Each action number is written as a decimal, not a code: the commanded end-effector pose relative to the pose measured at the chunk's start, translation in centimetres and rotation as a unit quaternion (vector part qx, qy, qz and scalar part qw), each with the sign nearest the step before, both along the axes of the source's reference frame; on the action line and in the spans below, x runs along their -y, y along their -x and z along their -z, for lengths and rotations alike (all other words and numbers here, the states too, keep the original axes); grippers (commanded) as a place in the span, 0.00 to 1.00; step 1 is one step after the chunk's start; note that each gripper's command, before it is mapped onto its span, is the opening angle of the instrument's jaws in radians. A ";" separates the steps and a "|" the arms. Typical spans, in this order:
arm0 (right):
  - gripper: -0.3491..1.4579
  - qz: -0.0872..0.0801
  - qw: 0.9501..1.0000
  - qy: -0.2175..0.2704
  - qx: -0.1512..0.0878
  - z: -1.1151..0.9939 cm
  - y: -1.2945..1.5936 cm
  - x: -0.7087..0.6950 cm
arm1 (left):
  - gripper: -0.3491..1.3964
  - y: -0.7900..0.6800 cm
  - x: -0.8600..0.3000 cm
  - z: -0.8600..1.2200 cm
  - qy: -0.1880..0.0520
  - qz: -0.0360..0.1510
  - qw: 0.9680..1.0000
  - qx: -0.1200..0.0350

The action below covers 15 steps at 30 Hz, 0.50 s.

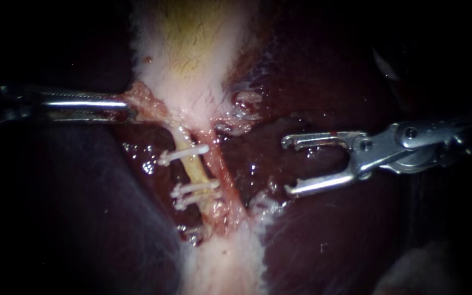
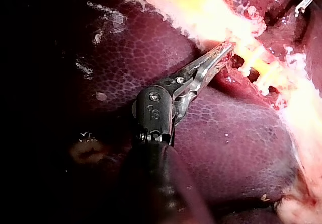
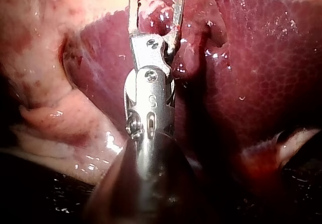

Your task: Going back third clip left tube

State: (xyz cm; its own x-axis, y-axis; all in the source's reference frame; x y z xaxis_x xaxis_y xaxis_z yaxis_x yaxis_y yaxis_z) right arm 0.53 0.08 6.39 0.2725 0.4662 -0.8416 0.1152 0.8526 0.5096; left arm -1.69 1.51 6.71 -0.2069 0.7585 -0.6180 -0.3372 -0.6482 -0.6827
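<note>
The yellowish left tube [image 1: 193, 166] runs down from the gallbladder [image 1: 192, 49] and carries three white clips: one high up [image 1: 184, 154] and two close together lower down [image 1: 194, 193]. A pinker right tube [image 1: 224, 183] lies beside it. My right instrument [image 1: 286, 166] stands to the right of both tubes, its jaws wide open and empty, clear of the clips. It also appears in the right wrist view [image 3: 156, 2]. My left instrument [image 1: 129, 106] is shut on pink tissue at the gallbladder's lower edge, and its jaws [image 2: 221, 53] show the same grip in the left wrist view, beside the clips [image 2: 261, 75].
Dark, wet liver [image 1: 323, 235] surrounds the tubes on both sides. A pale band of tissue [image 1: 225, 262] continues below the clipped stretch. One tip of my right instrument [image 2: 307, 0] shows beyond the clips in the left wrist view.
</note>
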 end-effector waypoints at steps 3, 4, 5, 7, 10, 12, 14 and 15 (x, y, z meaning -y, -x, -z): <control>0.47 0.000 1.000 0.000 0.000 0.00 0.00 0.01 | 0.00 0.03 -0.01 -0.06 0.001 0.001 1.000 -0.001; 0.47 0.000 1.000 0.000 0.000 0.00 0.00 0.01 | 0.00 0.04 -0.01 -0.08 0.002 0.001 1.000 -0.001; 0.47 0.000 1.000 0.000 0.000 0.00 0.00 0.01 | 0.00 0.06 -0.02 -0.10 0.002 0.002 1.000 -0.002; 0.47 0.000 1.000 0.000 0.000 0.00 0.01 0.01 | 0.00 0.14 -0.04 -0.17 0.000 0.004 1.000 -0.003; 0.47 0.001 1.000 0.000 0.000 0.00 0.02 0.01 | 0.00 0.27 -0.06 -0.28 0.004 0.005 1.000 -0.005; 0.47 0.001 1.000 0.000 0.000 0.00 0.02 0.01 | 0.00 0.35 -0.07 -0.35 0.006 0.007 1.000 -0.006; 0.47 0.001 1.000 0.000 0.000 0.00 0.02 0.01 | 0.00 0.40 -0.08 -0.40 0.006 0.007 1.000 -0.006; 0.47 0.001 1.000 0.000 0.000 0.00 0.02 0.01 | 0.00 0.41 -0.08 -0.41 0.007 0.007 1.000 -0.006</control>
State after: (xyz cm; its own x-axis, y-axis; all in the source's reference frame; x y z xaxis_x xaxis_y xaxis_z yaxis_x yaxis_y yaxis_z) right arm 0.50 0.07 6.39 0.2726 0.4658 -0.8419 0.1171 0.8524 0.5095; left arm -2.12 1.59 7.14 -0.2050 0.7531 -0.6252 -0.3520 -0.6528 -0.6708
